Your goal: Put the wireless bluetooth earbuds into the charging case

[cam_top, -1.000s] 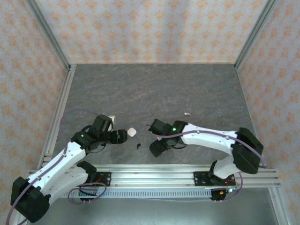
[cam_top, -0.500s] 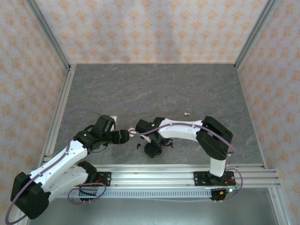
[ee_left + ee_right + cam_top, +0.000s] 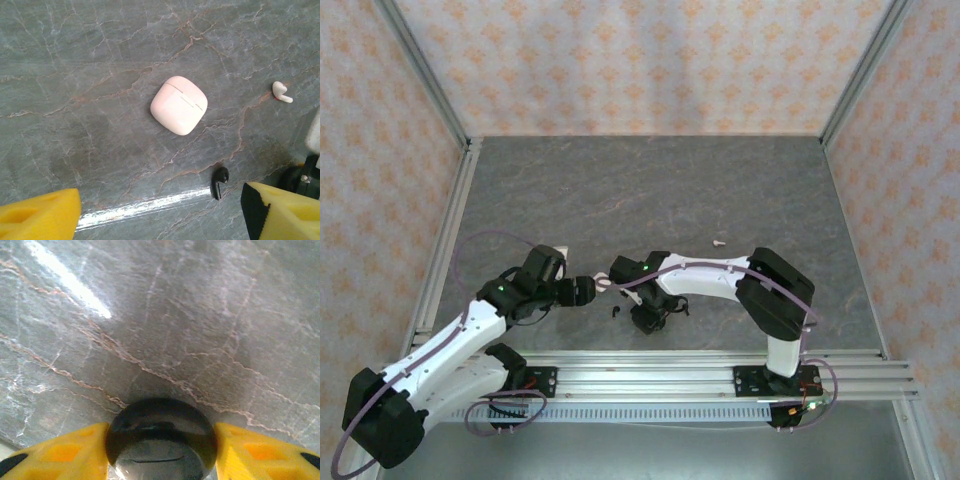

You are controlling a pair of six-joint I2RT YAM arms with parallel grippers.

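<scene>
Your right hand (image 3: 647,318) clenching the black case (image 3: 160,432), its lower edge running off frame, your left hand (image 3: 157,214) hanging released near the white case (image 3: 179,105), fingertips (image 3: 37,215) half cropped.

Top external: fixed, high behind the arm bases, looking down and forward. The whole table (image 3: 650,180) is in frame, with the bases along the bottom edge. Left wrist: looks down on the slab from moderate height, white case (image 3: 179,105) at centre, black earbud (image 3: 219,180) lower right. Both also sit mid-frame in top external. Right wrist: nearly on the surface, black case (image 3: 161,437) at bottom centre.
</scene>
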